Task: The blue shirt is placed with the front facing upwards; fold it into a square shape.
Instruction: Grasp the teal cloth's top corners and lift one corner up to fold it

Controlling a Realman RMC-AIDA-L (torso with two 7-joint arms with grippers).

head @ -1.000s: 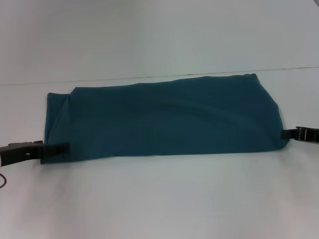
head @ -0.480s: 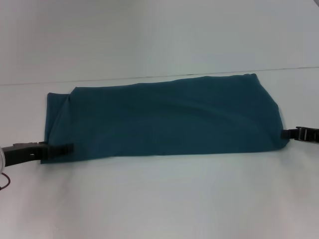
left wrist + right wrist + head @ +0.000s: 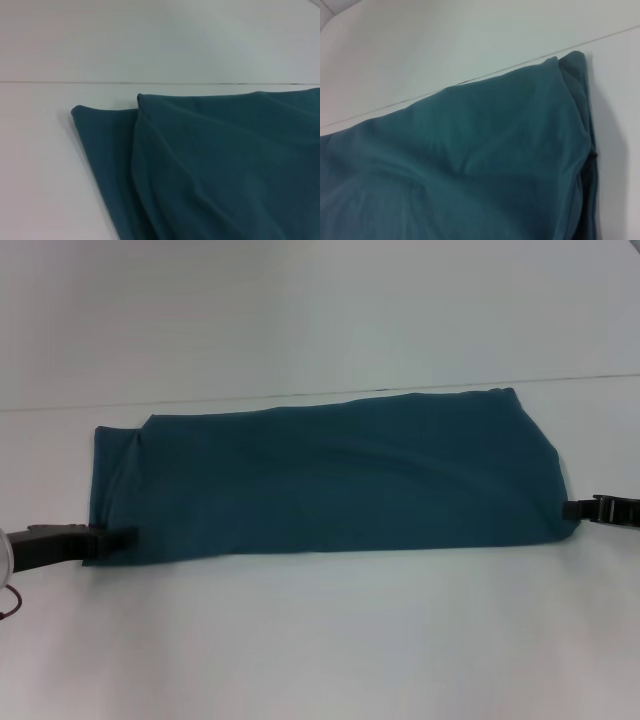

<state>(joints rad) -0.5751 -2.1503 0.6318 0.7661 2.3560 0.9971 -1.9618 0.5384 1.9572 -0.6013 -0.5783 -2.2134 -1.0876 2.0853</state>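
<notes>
The blue shirt (image 3: 330, 475) lies on the white table as a long flat band running left to right, several layers thick. Its lettering and neckline are hidden. My left gripper (image 3: 125, 536) is low over the band's near left corner and reaches in from the left. My right gripper (image 3: 572, 508) is at the band's near right edge and touches the cloth. The left wrist view shows the layered left end of the shirt (image 3: 225, 165). The right wrist view shows its right end (image 3: 470, 165) with stacked edges. Neither wrist view shows its own gripper.
The white table (image 3: 330, 640) stretches in front of the shirt. A thin seam line (image 3: 200, 400) runs across just behind the shirt, with a pale surface beyond it. A thin dark red cable (image 3: 8, 602) hangs by my left arm.
My left gripper slid a little to the right over the shirt's corner, then drew back left to about where it was. The shirt and the right gripper have not moved.
</notes>
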